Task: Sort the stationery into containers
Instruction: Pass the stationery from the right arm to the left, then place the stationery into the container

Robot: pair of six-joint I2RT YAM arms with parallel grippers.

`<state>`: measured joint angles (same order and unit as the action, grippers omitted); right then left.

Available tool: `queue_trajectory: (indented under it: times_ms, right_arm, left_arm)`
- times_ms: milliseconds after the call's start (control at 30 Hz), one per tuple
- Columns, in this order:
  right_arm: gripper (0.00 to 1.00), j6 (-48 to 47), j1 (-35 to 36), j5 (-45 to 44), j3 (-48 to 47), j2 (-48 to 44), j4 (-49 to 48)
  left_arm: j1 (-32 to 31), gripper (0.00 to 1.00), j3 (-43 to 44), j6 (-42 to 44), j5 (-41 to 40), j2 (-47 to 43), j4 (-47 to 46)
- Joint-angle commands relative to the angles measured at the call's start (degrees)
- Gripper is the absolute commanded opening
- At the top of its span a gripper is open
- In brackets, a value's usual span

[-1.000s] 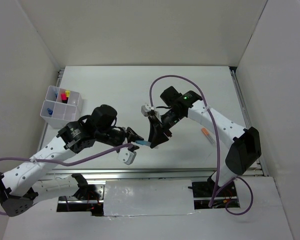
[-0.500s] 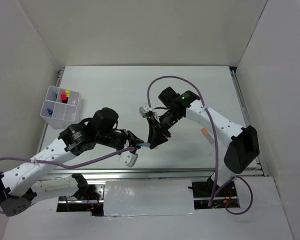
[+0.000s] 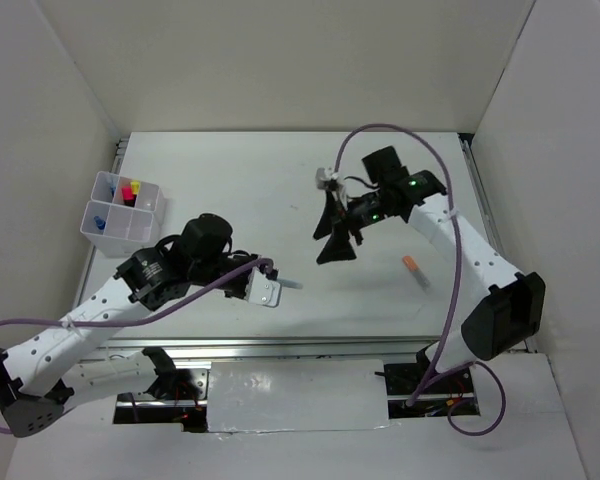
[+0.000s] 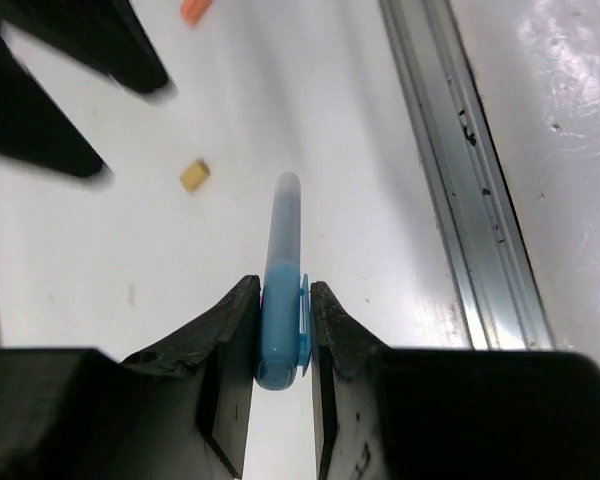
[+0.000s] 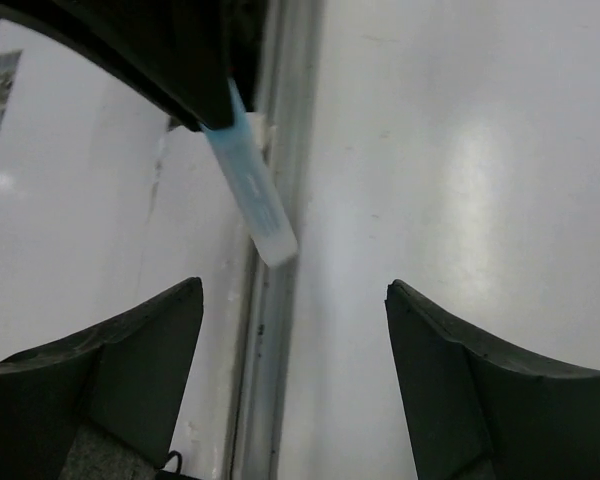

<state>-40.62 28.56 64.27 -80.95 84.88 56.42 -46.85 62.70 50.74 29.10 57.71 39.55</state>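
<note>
Pinching the marker between closed jaws, the left gripper holds it near the table's front edge. The right gripper hangs spread wide, apart from it. The box sits far left.

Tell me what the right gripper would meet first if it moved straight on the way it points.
Most likely the light-blue marker, whose free end sits ahead between the fingers of the open right gripper; the left gripper holds it. Depth is unclear, though.
</note>
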Motion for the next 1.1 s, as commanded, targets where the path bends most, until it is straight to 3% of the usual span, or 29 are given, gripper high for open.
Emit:
queue_trajectory:
  times_ms: [0,100,267,333,500,700,1067]
  right_arm:
    - [0.8,4.5,-8.9,-2.4,-4.9,-2.2,-6.0]
    - [0.8,1.6,-16.7,-3.4,-9.4,-0.7,-1.8]
    - [0.8,1.1,-24.0,-3.3,-3.8,-4.7,-1.7]
    - [0.79,1.1,-24.9,-3.4,-1.0,-6.6,-2.5]
    - [0.8,3.3,-26.2,-4.9,7.8,-12.7,-6.5]
    - [0.79,4.2,-26.4,-4.9,11.8,-14.3,-8.0]
    - [0.79,4.2,-26.6,-7.8,16.7,-16.5,-10.2]
  left_arm:
    - [0.9,0.0,3.0,-13.3,-9.4,0.6,-0.4]
    - [6.6,0.0,9.8,-17.2,-15.3,6.9,6.1]
    - [27.7,0.0,23.9,-17.0,-9.1,21.5,19.6]
    - [38.2,0.0,28.4,-17.5,-7.0,25.7,21.1]
    - [55.8,0.0,34.1,-22.5,-6.5,32.2,19.2]
    - [64.3,0.0,39.9,-22.4,-6.8,37.5,22.5]
    - [72.8,0.0,42.3,-20.5,-14.4,43.5,22.9]
